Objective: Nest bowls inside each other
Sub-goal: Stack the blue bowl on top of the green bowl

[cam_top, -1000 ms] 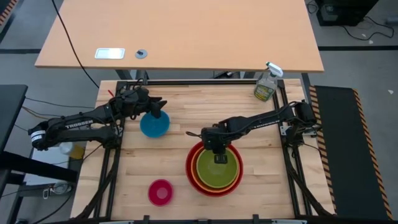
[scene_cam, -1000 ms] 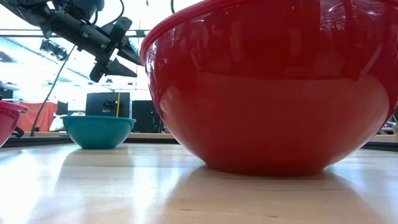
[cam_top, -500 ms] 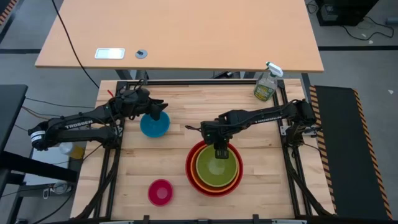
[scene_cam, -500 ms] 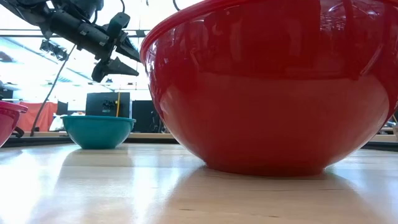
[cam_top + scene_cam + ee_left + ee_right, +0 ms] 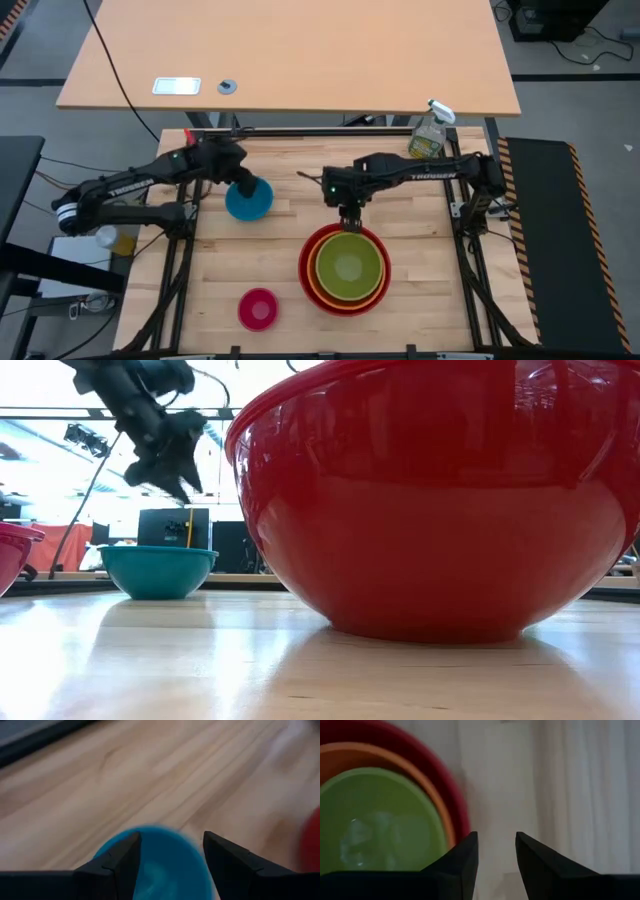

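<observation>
A red bowl (image 5: 304, 268) stands at the table's near middle with an orange bowl (image 5: 313, 279) nested in it and an olive-green bowl (image 5: 349, 265) inside that. A blue bowl (image 5: 249, 201) rests on its base at the left. A pink bowl (image 5: 258, 308) sits near the front edge. My left gripper (image 5: 171, 837) hangs open above the blue bowl (image 5: 160, 865), pointing steeply down, clear of it in the low view. My right gripper (image 5: 495, 852) is open and empty, raised over the table just beyond the red bowl's far rim (image 5: 451, 775).
A clear spray bottle (image 5: 428, 135) stands at the far right corner. Bare wooden table lies between the blue bowl and the stack, and to the right of the stack. In the low view the red bowl (image 5: 440, 510) fills most of the picture.
My right gripper has risen from inside the green bowl and moved toward the table's far edge, past the stack's rim. My left gripper has tipped from slanting to steeply downward over the blue bowl, staying open. The bowls have not moved.
</observation>
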`<action>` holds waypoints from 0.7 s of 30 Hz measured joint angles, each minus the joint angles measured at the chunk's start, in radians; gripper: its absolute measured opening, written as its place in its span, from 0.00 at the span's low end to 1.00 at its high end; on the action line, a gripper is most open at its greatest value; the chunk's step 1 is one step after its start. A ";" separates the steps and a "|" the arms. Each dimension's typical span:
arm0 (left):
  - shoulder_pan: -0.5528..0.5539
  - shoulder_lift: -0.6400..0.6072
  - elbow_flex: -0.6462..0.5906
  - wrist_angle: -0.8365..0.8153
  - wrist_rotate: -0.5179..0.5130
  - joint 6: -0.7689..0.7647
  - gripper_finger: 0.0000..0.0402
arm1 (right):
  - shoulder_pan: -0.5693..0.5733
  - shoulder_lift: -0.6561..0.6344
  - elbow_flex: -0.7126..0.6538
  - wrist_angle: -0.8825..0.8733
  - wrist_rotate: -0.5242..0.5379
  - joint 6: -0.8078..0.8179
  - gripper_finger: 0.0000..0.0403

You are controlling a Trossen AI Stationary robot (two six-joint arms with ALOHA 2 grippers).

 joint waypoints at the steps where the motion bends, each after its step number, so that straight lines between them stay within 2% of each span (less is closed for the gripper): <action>1: 0.012 0.020 0.001 -0.025 0.001 0.015 0.54 | -0.014 0.000 0.000 0.000 0.000 -0.001 0.35; 7: 0.090 0.121 -0.013 -0.122 0.024 0.047 0.54 | -0.081 0.000 0.000 0.009 -0.051 -0.002 0.38; 15: 0.166 0.158 -0.013 -0.158 0.068 0.057 0.54 | -0.122 0.000 0.000 -0.003 -0.071 -0.026 0.49; 21: 0.208 0.190 -0.012 -0.171 0.087 0.089 0.54 | -0.127 0.000 0.000 0.002 -0.070 -0.075 0.50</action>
